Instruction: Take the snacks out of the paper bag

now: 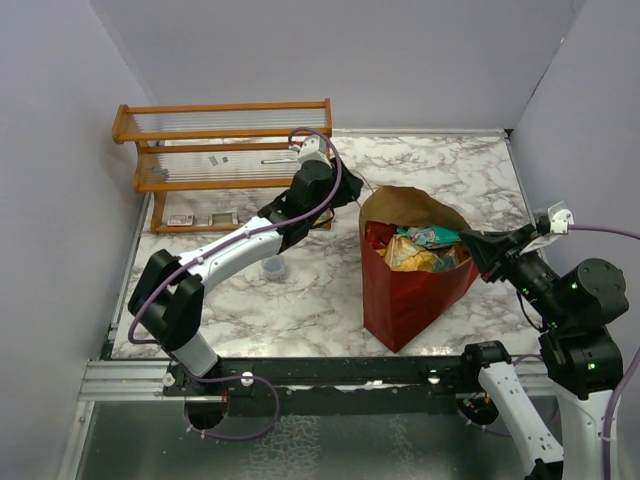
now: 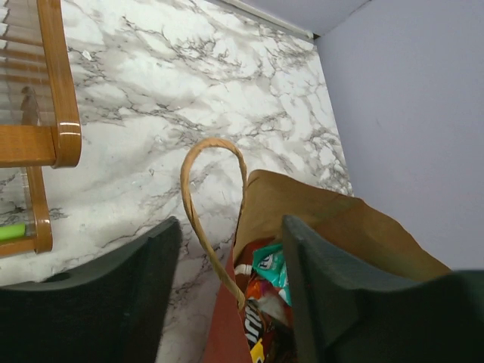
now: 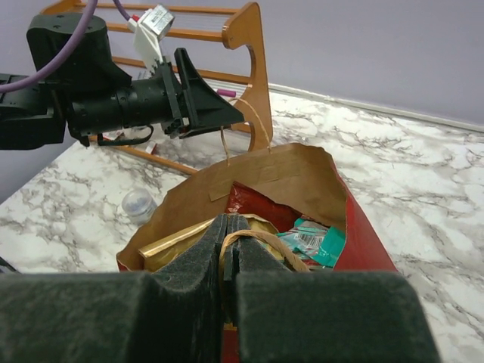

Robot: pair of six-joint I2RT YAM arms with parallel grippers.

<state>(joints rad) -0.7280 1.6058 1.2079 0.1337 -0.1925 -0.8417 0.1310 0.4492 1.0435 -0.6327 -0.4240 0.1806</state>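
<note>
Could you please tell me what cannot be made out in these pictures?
All views: how many snacks; top packets and the paper bag hide the rest.
Left wrist view: whether the left end effector touches the handle loop between its fingers.
Right wrist view: the bag's base, hidden behind the right end effector, shut on the other handle.
Top view: items on the rack, too small.
</note>
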